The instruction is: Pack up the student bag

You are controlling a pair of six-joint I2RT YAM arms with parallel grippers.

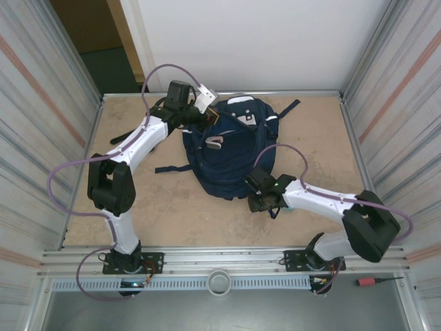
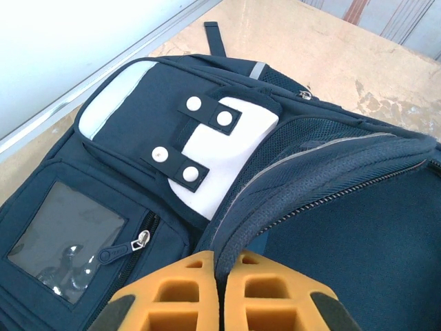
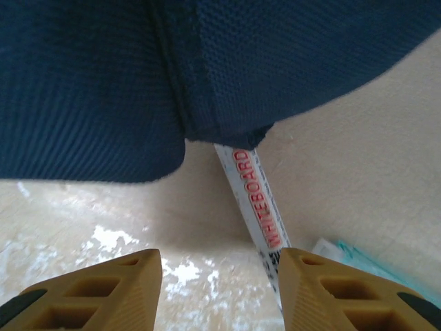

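Two grippers: left gripper [image 2: 220, 269] clenched on student bag [image 2: 89, 165] rim, holding mouth open; right gripper [image 3: 220, 276] parted around whiteboard marker [image 3: 253, 196], ungrasped.

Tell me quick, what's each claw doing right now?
Left gripper: shut on the student bag's opening edge.
Right gripper: open, whiteboard marker between its jaws, ungripped.

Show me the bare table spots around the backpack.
The widest bare table lies between the backpack and the right wall. Another patch sits near-left, bordered by the left arm, the backpack and the front rail. Crowded: the backpack's near-right edge, where the right gripper and a marker sit close.
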